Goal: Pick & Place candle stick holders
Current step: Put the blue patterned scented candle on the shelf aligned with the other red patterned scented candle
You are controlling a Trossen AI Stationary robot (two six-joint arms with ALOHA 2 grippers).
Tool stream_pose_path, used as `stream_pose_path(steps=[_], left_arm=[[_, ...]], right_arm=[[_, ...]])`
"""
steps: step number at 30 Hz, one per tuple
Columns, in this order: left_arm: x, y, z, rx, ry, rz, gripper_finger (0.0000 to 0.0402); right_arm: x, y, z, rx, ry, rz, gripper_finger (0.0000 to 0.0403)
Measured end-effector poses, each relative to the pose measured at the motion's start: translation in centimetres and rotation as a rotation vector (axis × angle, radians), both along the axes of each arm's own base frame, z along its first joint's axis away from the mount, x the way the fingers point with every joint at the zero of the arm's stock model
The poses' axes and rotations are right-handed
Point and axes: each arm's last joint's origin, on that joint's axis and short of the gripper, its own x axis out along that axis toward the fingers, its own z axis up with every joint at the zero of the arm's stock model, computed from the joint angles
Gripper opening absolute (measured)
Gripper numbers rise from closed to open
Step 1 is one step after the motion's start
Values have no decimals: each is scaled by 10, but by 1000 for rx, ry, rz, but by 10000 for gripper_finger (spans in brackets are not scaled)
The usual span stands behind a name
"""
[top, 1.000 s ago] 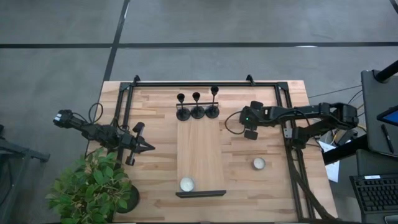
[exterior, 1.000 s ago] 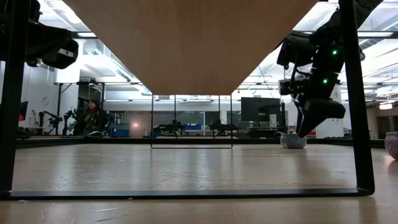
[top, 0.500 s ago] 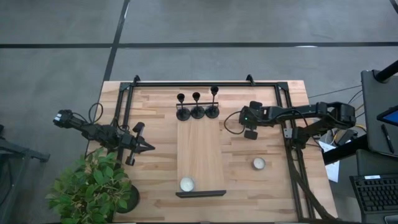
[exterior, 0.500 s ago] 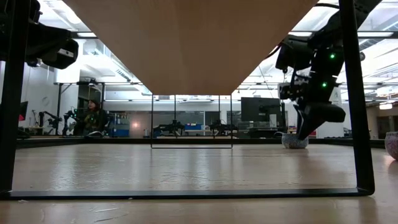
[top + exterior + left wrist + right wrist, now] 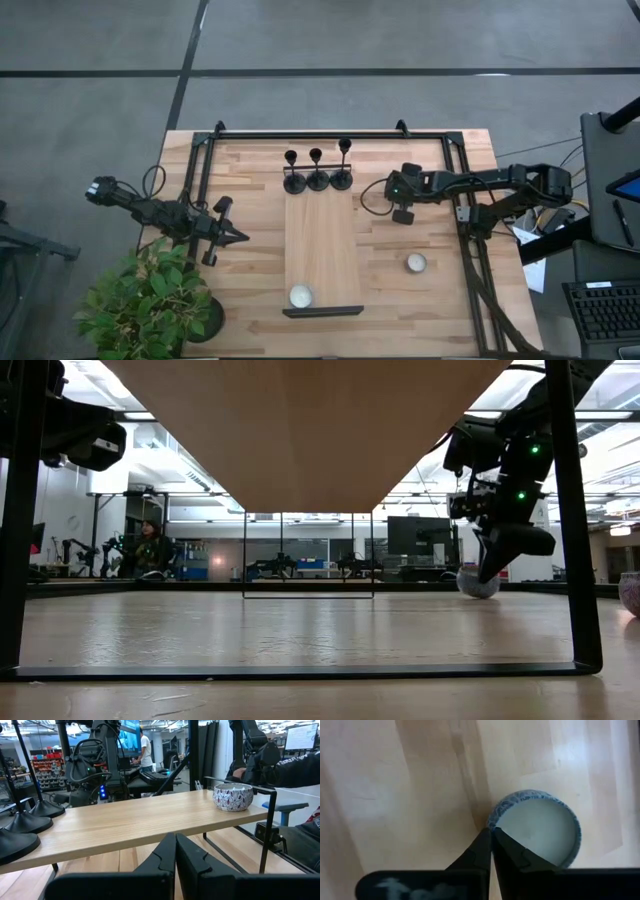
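Note:
Three black candle stick holders (image 5: 317, 178) stand on their round bases in a row at the far end of a raised wooden board (image 5: 322, 245); the left wrist view shows their bases (image 5: 25, 822). My right gripper (image 5: 405, 208) points steeply down over the table right of the board. It is shut at the rim of a candle in a blue-patterned cup (image 5: 537, 832), which my hand hides in the high view. My left gripper (image 5: 240, 237) waits shut and level at the table's left. My right gripper comes from above, slanting down, and its tips (image 5: 485, 837) meet at the cup's rim (image 5: 492, 820). One finger lies over the wax face, the other outside the wall. In the low view the candle (image 5: 478, 584) sits tipped, with its lower edge on the table.
A second candle (image 5: 300, 296) sits at the board's near end, also seen in the left wrist view (image 5: 233, 796). A third (image 5: 416, 263) lies on the table at the near right. Black frame rails (image 5: 330, 132) edge the table. A potted plant (image 5: 150, 305) stands at the near left.
My right gripper has stayed in place and has just closed at the candle's rim. In the low view the candle has shifted slightly and tipped up from standing flat.

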Motion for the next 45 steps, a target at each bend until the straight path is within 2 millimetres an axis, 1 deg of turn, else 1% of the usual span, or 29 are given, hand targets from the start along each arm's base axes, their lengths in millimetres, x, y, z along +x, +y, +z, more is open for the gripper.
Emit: stream_pose_path(steps=[5,10,17,24,28,31,37,42,45], left_arm=[[0,0,0,0,0,0,10],[0,0,0,0,0,0,10],[0,0,0,0,0,0,10],[0,0,0,0,1,0,10],[0,0,0,0,0,0,10],[0,0,0,0,0,0,10],[0,0,0,0,0,0,10],[0,0,0,0,1,0,10],[0,0,0,1,1,0,10]], right_arm=[[-2,7,3,57,-3,-4,9],[0,21,21,89,-28,-4,8],[10,50,59,194,-129,67,8],[22,83,102,235,-202,142,8],[30,101,123,261,-199,172,8],[38,115,136,269,-200,222,8],[60,149,160,280,-192,325,8],[80,177,169,276,-134,390,8],[93,194,173,274,-128,438,8]])
